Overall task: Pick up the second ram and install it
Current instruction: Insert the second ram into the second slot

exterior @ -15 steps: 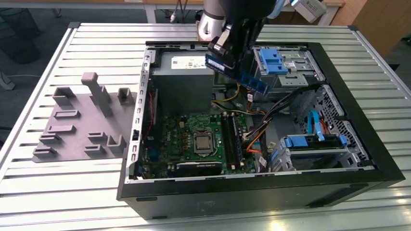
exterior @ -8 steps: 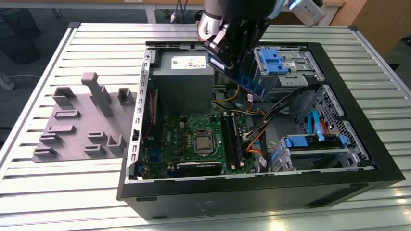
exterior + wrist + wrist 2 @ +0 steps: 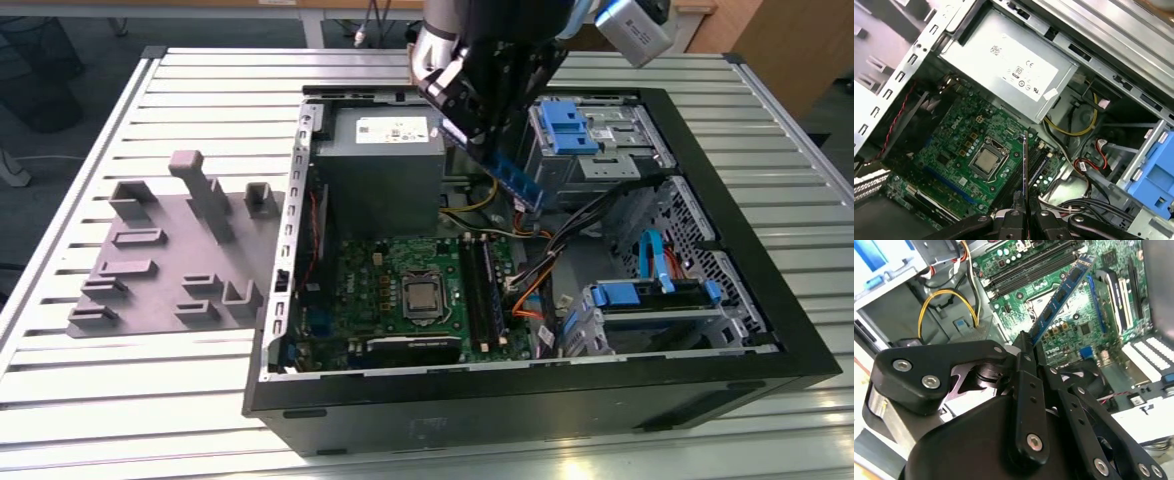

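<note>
Gripper (image 3: 1026,342): closed tight on second ram (image 3: 1064,292) between its ends; holds strip tilted in air, one end slanting down and away from gripper; hangs above open computer case (image 3: 534,400), apart from black memory slots (image 3: 481,290) on motherboard (image 3: 387,270) below gripper; grey power supply (image 3: 380,165) just beside gripper; case set on slatted worktop (image 3: 134,400).

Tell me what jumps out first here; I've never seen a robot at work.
The black gripper stands out most, shut on the second ram, a blue-green strip held tilted over the open computer case. Below it, the green motherboard lies on the case floor. A grey fixture plate with raised blocks sits on the table at the exterior view's left.
</note>
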`<state>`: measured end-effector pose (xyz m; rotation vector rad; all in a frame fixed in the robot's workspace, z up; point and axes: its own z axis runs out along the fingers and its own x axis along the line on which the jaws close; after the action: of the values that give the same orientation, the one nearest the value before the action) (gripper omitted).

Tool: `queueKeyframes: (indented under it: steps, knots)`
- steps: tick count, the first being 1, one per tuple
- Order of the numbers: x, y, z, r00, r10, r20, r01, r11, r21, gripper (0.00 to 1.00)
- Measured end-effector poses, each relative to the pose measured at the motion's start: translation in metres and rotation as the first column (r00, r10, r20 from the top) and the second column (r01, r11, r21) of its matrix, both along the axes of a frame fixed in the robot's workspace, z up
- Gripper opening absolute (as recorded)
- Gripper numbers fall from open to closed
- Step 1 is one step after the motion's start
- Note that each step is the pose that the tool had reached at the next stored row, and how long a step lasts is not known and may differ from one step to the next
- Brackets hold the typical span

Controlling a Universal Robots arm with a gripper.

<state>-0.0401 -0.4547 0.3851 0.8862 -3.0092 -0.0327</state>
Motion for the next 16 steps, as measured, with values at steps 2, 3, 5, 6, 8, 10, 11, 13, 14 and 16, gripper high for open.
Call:
queueKeyframes:
  steps: [2,3,5,6,8,10,11,13,14,16]
  knots:
    - [0.0000,0.0000,-0.0001,0.9998,-0.021,0.0000,0.021,0.9998,-0.0006,0.14]
    - [0.0001,0.0000,-0.0002,0.9997,-0.025,0.0000,0.025,0.9997,-0.0009,0.14]
    - [0.0002,0.0000,-0.0005,0.9990,-0.045,0.0001,0.045,0.9990,-0.0015,0.14]
    - [0.0003,0.0001,-0.0006,0.9981,-0.062,0.0000,0.062,0.9981,-0.0019,0.14]
    - [0.0003,0.0001,-0.0011,0.9953,-0.097,0.0000,0.097,0.9953,-0.0021,0.14]
    - [0.0003,0.0000,-0.0017,0.9912,-0.133,0.0000,0.133,0.9912,-0.0019,0.14]
    - [0.0003,0.0000,-0.0021,0.9883,-0.152,0.0000,0.152,0.9883,-0.0020,0.14]
    - [0.0003,0.0001,-0.0028,0.9822,-0.188,0.0001,0.188,0.9822,-0.0019,0.14]
    - [0.0003,0.0000,-0.0031,0.9787,-0.205,0.0000,0.205,0.9787,-0.0020,0.14]
    - [0.0003,0.0001,-0.0038,0.9707,-0.240,0.0000,0.240,0.9707,-0.0019,0.14]
